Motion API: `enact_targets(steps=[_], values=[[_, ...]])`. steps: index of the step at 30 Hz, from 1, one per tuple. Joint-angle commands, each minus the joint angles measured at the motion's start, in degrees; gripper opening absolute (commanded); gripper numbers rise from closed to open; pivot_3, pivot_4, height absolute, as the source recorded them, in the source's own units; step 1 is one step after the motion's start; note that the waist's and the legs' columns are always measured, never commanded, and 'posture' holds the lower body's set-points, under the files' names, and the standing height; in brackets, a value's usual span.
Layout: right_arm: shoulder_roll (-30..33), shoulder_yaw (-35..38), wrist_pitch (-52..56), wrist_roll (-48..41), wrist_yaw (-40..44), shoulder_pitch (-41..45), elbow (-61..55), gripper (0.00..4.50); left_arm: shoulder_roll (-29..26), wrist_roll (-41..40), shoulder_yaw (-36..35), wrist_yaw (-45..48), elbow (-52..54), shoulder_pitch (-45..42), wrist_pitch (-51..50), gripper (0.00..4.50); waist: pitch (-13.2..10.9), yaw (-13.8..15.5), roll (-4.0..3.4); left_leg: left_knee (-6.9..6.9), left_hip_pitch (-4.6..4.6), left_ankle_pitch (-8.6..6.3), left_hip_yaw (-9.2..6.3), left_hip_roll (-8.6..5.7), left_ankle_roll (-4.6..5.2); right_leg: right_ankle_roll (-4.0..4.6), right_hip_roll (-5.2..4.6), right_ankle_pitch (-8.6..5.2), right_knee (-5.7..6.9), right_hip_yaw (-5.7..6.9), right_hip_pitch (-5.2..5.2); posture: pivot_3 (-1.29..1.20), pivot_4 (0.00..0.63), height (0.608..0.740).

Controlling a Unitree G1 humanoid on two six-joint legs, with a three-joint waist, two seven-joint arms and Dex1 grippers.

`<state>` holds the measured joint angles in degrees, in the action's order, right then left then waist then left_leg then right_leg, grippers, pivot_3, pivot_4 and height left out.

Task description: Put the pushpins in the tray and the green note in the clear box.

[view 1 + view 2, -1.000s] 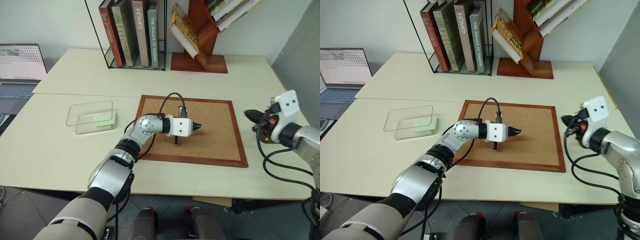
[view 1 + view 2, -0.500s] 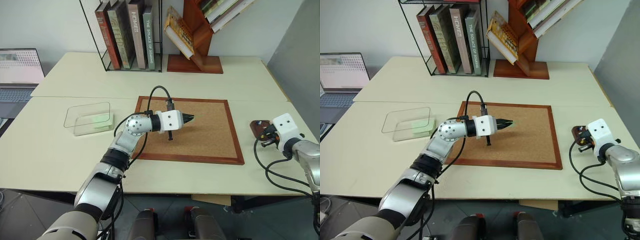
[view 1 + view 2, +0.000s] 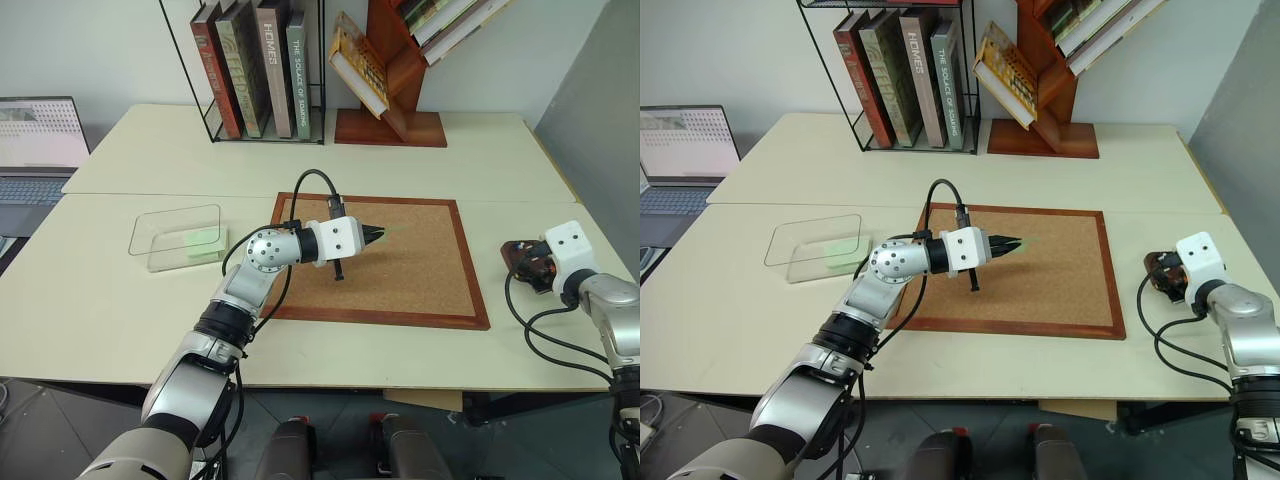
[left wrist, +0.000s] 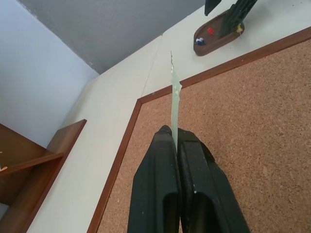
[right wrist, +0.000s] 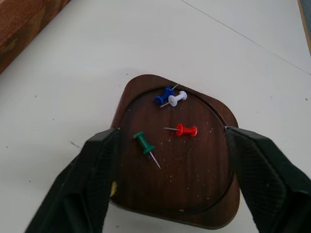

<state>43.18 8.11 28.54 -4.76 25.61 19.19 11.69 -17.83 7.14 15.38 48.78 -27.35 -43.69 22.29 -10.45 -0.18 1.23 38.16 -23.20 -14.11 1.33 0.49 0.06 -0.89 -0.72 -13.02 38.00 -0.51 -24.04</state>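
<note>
My left gripper (image 3: 374,235) hovers level over the cork board (image 3: 425,285), shut on the pale green note (image 4: 173,97), which sticks out edge-on past its fingertips. To the right of the board, my right gripper (image 5: 171,135) stands open with a finger on each side of the small dark brown tray (image 5: 194,184). The green pushpin (image 5: 146,145) and the red pushpin (image 5: 186,130) lie loose in the tray, touched by neither finger. The clear box (image 3: 178,235) sits on the table left of the board.
A blue pin (image 5: 164,94) and a white pin (image 5: 177,98) also lie in the tray. A pale green pad (image 3: 197,241) rests at the clear box. A wire book rack (image 3: 255,70) and a wooden shelf (image 3: 390,90) stand at the back, and a laptop (image 3: 35,140) is at far left.
My right arm came down to the tray and its gripper went from shut to open. My left gripper stays shut over the board and has barely moved.
</note>
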Motion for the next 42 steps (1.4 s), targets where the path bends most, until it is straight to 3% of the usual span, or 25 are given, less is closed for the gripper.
enact_targets(steps=[1,9,15,21,27,33,42], values=[[0.9,3.6,0.0,-0.8,-0.7,1.4,-2.8,4.46,0.0,-0.8,-0.8,-1.0,1.4,-1.5,0.3,0.0,0.0,0.0,0.0,-0.03,0.06,0.0,0.1,0.0,0.0,-0.02,0.0,0.01,0.0,-0.1,0.0,0.0,0.15,0.74],[2.9,5.9,-1.4,-2.9,2.9,1.5,-10.1,4.46,0.1,-2.8,-3.1,-3.4,2.3,-2.9,-3.0,0.0,0.0,-0.2,0.01,-0.07,0.22,-0.01,0.45,0.02,0.02,-0.16,0.03,0.09,-0.01,-0.38,0.0,0.0,0.15,0.74],[0.7,4.3,-6.4,-8.7,10.6,1.3,-19.7,4.46,-2.0,-7.4,-9.0,-5.6,10.0,-1.0,-15.1,0.0,0.0,-0.4,0.02,-0.08,0.22,-0.01,0.45,0.17,0.01,-0.17,0.2,0.09,-0.02,-0.39,-0.02,0.0,0.15,0.74],[-1.4,-0.2,-2.8,-17.4,19.0,2.7,-28.3,4.46,-9.9,-11.0,-18.0,-8.7,22.3,6.0,-32.9,0.0,0.0,-1.7,0.03,-0.1,0.25,-0.01,0.41,0.23,0.01,-0.16,0.22,0.09,0.0,-0.43,-0.02,0.0,0.15,0.74],[-4.2,-7.3,3.4,-24.4,25.3,8.8,-30.8,4.46,-21.9,-12.6,-29.9,-10.9,29.6,16.6,-49.1,0.0,-0.1,-2.4,0.18,-0.11,0.35,-0.01,0.48,0.37,0.0,-0.11,0.17,0.12,0.03,-0.44,-0.04,0.0,0.15,0.74],[-8.7,-14.1,3.2,-22.8,26.6,13.8,-28.1,4.46,-28.0,-11.7,-37.5,-15.5,27.7,21.5,-56.1,0.0,-0.1,-1.0,0.32,-0.11,0.31,-0.01,0.26,0.29,0.0,-0.07,-0.06,0.11,0.02,-0.25,-0.01,0.0,0.15,0.74],[-11.0,-17.2,3.1,-21.1,26.8,14.5,-28.9,4.46,-27.2,-12.9,-37.0,-18.5,23.0,22.0,-57.3,0.0,0.0,-0.2,0.48,-0.12,0.22,-0.02,0.34,0.1,0.0,-0.06,-0.42,0.11,-0.09,-0.24,-0.04,0.0,0.15,0.74]])
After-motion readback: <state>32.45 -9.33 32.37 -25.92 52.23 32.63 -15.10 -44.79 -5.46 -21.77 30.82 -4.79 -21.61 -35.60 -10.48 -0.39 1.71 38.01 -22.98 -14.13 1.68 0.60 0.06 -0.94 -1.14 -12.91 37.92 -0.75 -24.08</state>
